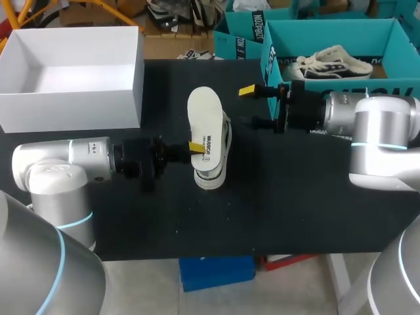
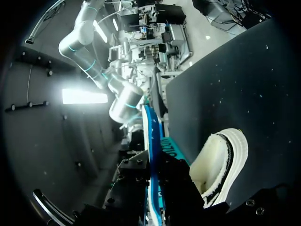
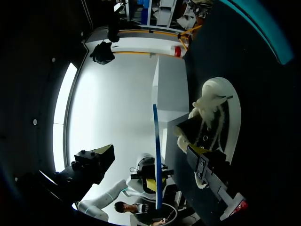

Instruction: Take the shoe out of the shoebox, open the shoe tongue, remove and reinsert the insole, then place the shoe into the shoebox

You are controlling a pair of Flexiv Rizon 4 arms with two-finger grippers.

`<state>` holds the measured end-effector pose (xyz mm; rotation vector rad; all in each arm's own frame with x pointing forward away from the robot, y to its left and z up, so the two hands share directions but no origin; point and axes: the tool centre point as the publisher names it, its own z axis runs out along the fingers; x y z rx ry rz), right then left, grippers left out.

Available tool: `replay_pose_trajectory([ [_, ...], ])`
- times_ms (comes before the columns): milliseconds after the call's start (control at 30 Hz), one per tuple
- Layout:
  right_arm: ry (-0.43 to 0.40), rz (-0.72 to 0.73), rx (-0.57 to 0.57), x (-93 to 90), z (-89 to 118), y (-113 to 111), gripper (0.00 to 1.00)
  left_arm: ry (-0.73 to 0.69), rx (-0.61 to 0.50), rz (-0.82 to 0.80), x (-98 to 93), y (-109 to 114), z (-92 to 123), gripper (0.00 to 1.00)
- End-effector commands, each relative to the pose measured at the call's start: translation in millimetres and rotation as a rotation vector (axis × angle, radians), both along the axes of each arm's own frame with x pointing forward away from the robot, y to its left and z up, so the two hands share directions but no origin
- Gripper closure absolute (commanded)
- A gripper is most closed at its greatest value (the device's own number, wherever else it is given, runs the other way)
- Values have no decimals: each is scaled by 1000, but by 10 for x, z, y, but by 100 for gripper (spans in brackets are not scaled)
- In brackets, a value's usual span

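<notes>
Head view: fixed, high and behind, looking down on the black table (image 1: pixel 315 210); whole top in frame, near edge to far edge. Left arm (image 1: pixel 79 161) in from the left edge, right arm (image 1: pixel 367 125) from the right edge.

Left wrist view: very close, sighting edge-on along the insole (image 2: pixel 153 141), across the table toward the right arm; shoe (image 2: pixel 221 162) just beside.

Right wrist view: facing the opposite way, slightly farther off, toward the left arm.

Shared by all three: insole, shoe, middle of table. White box (image 1: pixel 72 85) only in head and right wrist views.
</notes>
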<state>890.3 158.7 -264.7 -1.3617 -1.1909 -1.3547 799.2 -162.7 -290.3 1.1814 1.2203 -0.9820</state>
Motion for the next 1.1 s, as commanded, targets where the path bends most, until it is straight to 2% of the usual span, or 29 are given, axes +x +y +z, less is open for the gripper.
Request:
replay_pose_trajectory([
  [33,0,-2,-1,-4,-5,9,0,-2,4,5,-14,-9,4,100],
  [400,-3,237,-75,-153,-60,332,0,-2,4,5,-14,-9,4,100],
  [933,27,291,-67,-262,-188,638,0,-2,4,5,-14,-9,4,100],
  [967,27,294,-67,-268,-188,653,4,-2,4,5,-14,-9,4,100],
  [1000,28,297,-69,-272,-185,668,16,-2,4,5,-14,-9,4,100],
  [1067,28,300,-70,-279,-184,691,33,-2,4,5,-14,-9,4,100],
  [1100,29,304,-71,-281,-188,700,35,-2,4,5,-14,-9,4,100],
])
